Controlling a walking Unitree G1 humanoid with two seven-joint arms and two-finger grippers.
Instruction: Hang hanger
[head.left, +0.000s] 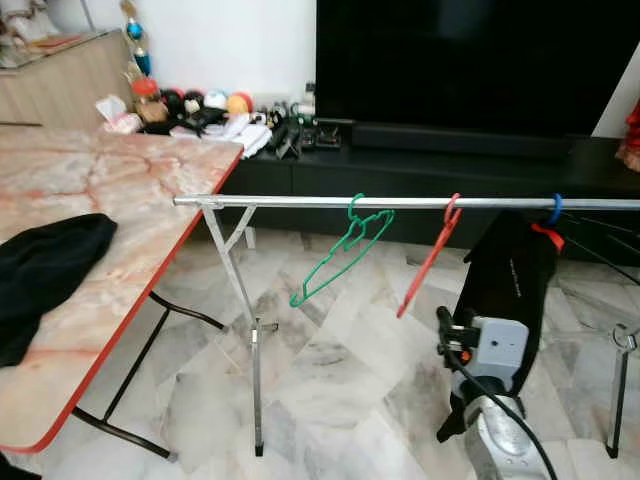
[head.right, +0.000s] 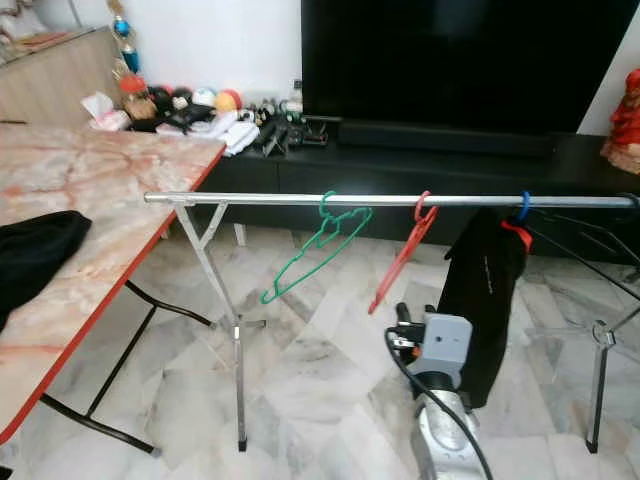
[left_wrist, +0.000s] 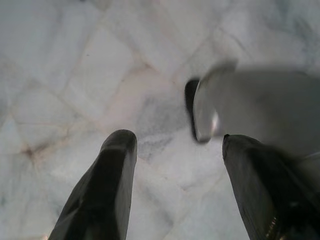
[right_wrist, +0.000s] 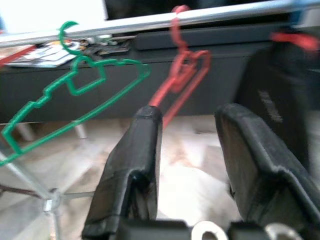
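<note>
1. Silver rail (head.left: 300, 201) of a drying rack runs across mid-frame in the left eye view; its right end is cut off by the frame edge.
2. Green hanger (head.left: 342, 252) hooked on the rail near centre, tilted, its long arm sloping down toward lower left.
3. Red hanger (head.left: 430, 255) hooked on the rail just right of the green one, hanging steeply and seen nearly edge-on, so its outline is hard to read.
4. Further right, a black garment (head.left: 505, 290) hangs from the rail on a blue hook (head.left: 555, 208); an orange-red patch sits at its top (what it is, cannot tell).
5. Right tool (right_wrist: 187, 150): in its wrist view the two black fingers stand apart with nothing between them, pointed at the red hanger and the rail beyond. View is blurred. The silver right arm (head.left: 495, 400) rises in the lower right of the left eye view, partly cut off by the bottom edge.
6. Left tool (left_wrist: 175, 185): fingers spread wide and empty above the marble floor (left_wrist: 75, 75); a blurred grey shape at right of that view cannot be identified.
7. Marble-patterned surface (head.left: 120, 190) with a red edge fills the left of the frame; a black cloth (head.left: 45, 265) lies on it, cut off at the left.
8. Upper frame: dark TV (head.left: 470, 60) over a low black cabinet (head.left: 420, 165), small clutter (head.left: 200, 110) at upper left, too small to tell apart.
</note>
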